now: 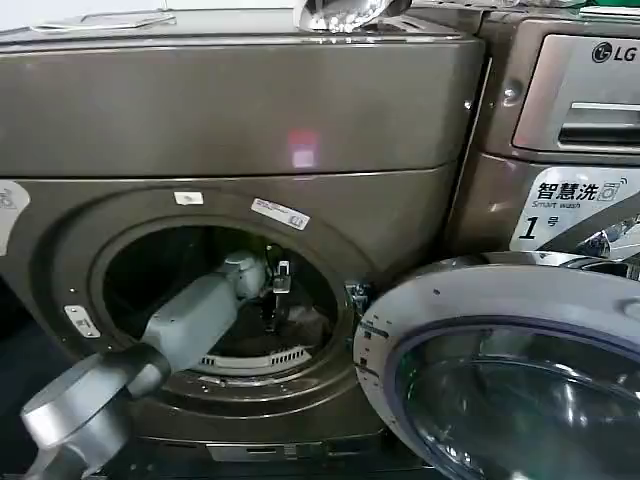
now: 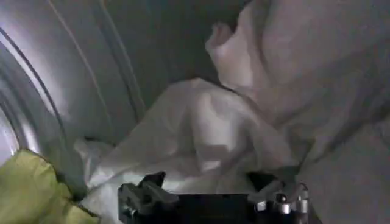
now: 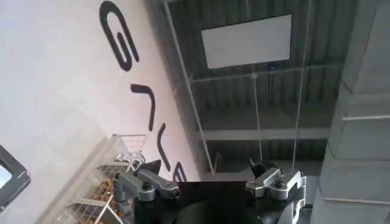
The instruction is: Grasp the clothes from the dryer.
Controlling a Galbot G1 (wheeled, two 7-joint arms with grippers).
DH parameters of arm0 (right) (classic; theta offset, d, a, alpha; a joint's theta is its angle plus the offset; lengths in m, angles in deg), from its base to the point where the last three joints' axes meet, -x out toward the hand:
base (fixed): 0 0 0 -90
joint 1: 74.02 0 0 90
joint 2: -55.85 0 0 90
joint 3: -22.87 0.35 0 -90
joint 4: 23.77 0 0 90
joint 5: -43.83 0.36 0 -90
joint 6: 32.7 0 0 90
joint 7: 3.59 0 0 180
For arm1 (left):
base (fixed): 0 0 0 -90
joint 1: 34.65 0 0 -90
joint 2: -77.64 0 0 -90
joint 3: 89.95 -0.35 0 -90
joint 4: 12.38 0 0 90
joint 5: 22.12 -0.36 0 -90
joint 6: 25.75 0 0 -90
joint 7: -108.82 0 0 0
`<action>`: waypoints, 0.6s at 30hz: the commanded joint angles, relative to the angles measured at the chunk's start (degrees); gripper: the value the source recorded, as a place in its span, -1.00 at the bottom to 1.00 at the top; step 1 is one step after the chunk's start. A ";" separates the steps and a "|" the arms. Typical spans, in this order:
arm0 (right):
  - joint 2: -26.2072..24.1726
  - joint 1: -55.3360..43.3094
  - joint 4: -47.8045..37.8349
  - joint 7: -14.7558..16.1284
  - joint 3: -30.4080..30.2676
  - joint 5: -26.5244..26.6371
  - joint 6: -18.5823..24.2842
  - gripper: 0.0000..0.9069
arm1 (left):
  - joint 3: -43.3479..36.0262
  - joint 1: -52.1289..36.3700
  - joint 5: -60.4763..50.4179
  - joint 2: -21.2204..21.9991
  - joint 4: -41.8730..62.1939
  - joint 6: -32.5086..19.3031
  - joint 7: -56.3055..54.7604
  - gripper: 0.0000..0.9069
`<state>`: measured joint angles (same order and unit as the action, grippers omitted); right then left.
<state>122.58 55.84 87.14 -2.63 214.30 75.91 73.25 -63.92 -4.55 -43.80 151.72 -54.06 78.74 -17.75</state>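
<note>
Left pincer [image 2: 213, 198], spread wide just before the white cloth [image 2: 201, 140], may close short and grab nothing.

White clothes [image 2: 201, 137] crumpled inside dryer drum [image 2: 73, 79].

The dryer [image 1: 250, 110] has a smooth, glossy bronze-grey skin — metal by the look of it. Its open door [image 1: 510, 370] is shiny chrome-like trim around clear glass. The drum wall [image 2: 55, 79] is ribbed, polished metal. Just ahead of the left gripper [image 2: 213, 198] jaws lies soft, matt white cloth [image 2: 201, 134] — crumpled. Off to one side sits a yellow-green cloth [image 2: 30, 195], also matt.
</note>
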 commanded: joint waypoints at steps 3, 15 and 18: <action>0.19 -0.23 0.20 -0.02 -0.28 0.00 0.00 1.00 | 0.47 -0.75 2.32 0.49 -1.02 -0.50 -2.18 -1.00; 0.28 -0.32 0.66 0.07 -0.76 0.01 0.01 1.00 | 1.89 1.63 3.82 2.55 0.61 -1.88 -3.02 -1.00; 0.32 -0.32 0.92 0.06 -0.90 0.04 -0.04 1.00 | 2.70 2.43 4.52 2.85 1.06 -2.29 -3.06 -1.00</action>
<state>122.87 55.52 87.94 -2.57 213.46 75.90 73.24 -62.26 -3.29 -40.40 154.10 -53.35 76.98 -20.67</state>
